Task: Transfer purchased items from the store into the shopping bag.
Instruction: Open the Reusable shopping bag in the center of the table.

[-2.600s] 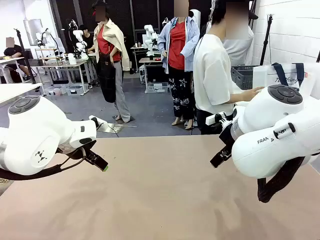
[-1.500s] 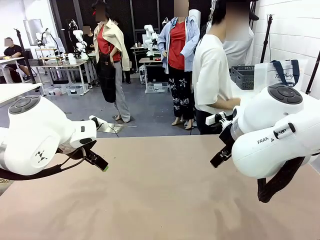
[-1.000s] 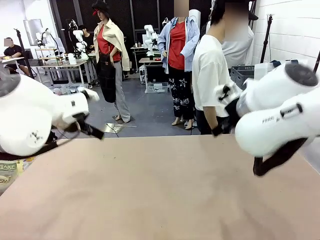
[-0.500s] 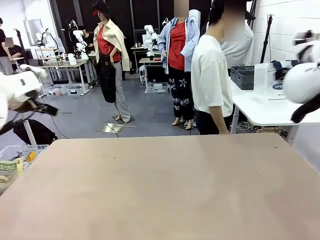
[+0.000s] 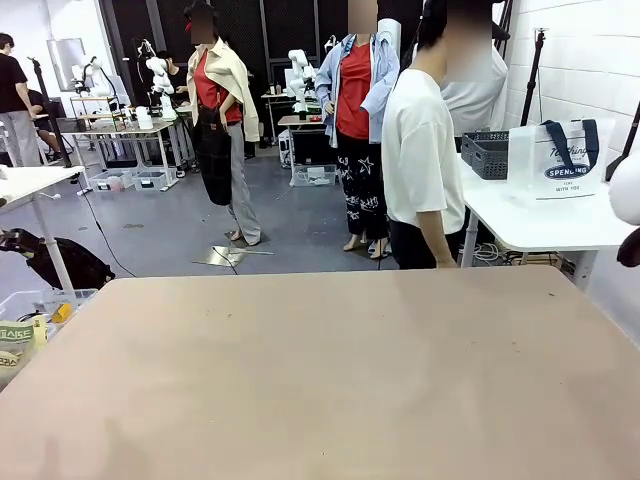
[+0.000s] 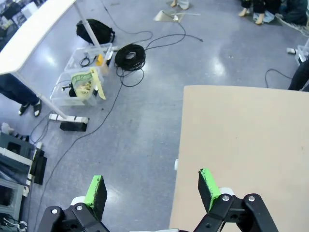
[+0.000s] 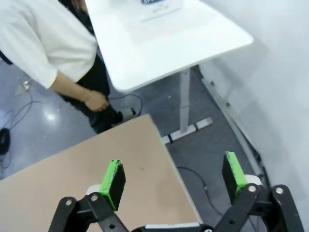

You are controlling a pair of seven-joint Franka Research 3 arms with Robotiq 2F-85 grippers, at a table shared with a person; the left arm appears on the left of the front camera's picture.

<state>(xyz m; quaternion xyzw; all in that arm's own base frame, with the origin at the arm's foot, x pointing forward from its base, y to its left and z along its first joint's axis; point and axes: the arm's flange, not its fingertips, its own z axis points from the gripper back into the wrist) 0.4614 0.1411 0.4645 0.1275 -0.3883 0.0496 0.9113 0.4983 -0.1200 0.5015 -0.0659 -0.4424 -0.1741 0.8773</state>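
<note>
- While my table (image 5: 320, 380) spreads across the front view, a person (image 5: 420, 150) stands at its far edge.
- On a white side table (image 5: 535, 222) behind, that view gives the bag (image 5: 558, 160) upright, with the basket (image 5: 486, 153) just beside it.
- My left gripper (image 6: 152, 188): jaws spread wide, holding nothing, over floor beside the table's edge.
- My right gripper (image 7: 174, 178): jaws wide, empty, above a table corner; its wrist view adds the person's hand (image 7: 95, 101).
</note>
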